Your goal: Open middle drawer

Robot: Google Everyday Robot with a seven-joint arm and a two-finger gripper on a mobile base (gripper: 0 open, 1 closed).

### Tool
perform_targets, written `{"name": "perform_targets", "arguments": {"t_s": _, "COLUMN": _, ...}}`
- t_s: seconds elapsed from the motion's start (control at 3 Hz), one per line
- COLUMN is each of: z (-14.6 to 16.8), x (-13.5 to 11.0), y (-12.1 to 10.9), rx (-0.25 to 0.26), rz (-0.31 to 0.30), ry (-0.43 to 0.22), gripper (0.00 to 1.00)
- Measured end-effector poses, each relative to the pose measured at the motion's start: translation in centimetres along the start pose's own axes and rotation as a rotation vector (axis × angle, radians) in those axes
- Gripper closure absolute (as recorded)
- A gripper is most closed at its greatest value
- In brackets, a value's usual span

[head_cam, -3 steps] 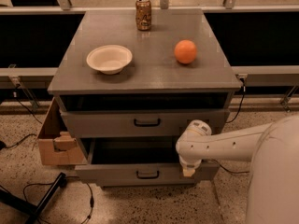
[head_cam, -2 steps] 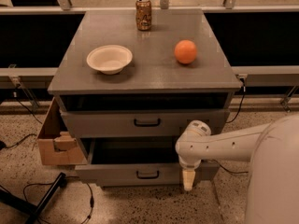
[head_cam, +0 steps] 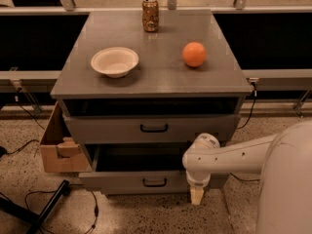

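Note:
A grey cabinet shows two grey drawer fronts with black handles under a dark recess below the top. The upper front is the middle drawer (head_cam: 154, 127). It sits close to the cabinet body, and I cannot tell whether it is pulled out at all. The lower drawer (head_cam: 155, 182) is pulled out, with its dark inside showing. My gripper (head_cam: 197, 195) hangs from the white arm (head_cam: 229, 157) and points down at the floor. It is in front of the lower drawer's right end, below and to the right of the middle drawer's handle. It holds nothing that I can see.
On the cabinet top (head_cam: 151, 79) stand a white bowl (head_cam: 115, 61), an orange (head_cam: 194, 54) and a can (head_cam: 150, 14). An open cardboard box (head_cam: 61, 147) sits on the floor to the cabinet's left. Cables and a black stand leg (head_cam: 48, 206) lie at the lower left.
My gripper has moved down a little in front of the lower drawer's right end. The drawers and the things on top have not moved.

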State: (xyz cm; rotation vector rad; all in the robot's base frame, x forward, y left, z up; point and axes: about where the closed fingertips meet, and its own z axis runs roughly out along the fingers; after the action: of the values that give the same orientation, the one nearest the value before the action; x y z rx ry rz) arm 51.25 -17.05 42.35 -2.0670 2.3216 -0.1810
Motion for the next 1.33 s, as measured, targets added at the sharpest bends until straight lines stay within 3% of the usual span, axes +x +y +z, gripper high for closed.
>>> {"name": "perform_targets", "arguments": {"t_s": 0.33, "z": 1.6, "x": 0.3, "y": 4.2, "rx": -0.097, "rz": 0.012, "ry": 0.006, "gripper": 0.49}}
{"name": "perform_targets", "arguments": {"t_s": 0.67, "z": 1.4, "x": 0.3, "y": 4.3, "rx": -0.099, "rz": 0.012, "ry": 0.006, "gripper": 0.72}}
{"name": "perform_targets", "arguments": {"t_s": 1.0, "z": 0.3, "x": 1.0, "y": 6.6, "rx": -0.107, "rz": 0.033, "ry": 0.015, "gripper": 0.96}}
{"name": "perform_targets", "arguments": {"t_s": 1.33, "z": 0.3, "x": 1.0, "y": 6.5, "rx": -0.106, "rz": 0.033, "ry": 0.015, "gripper": 1.0}}
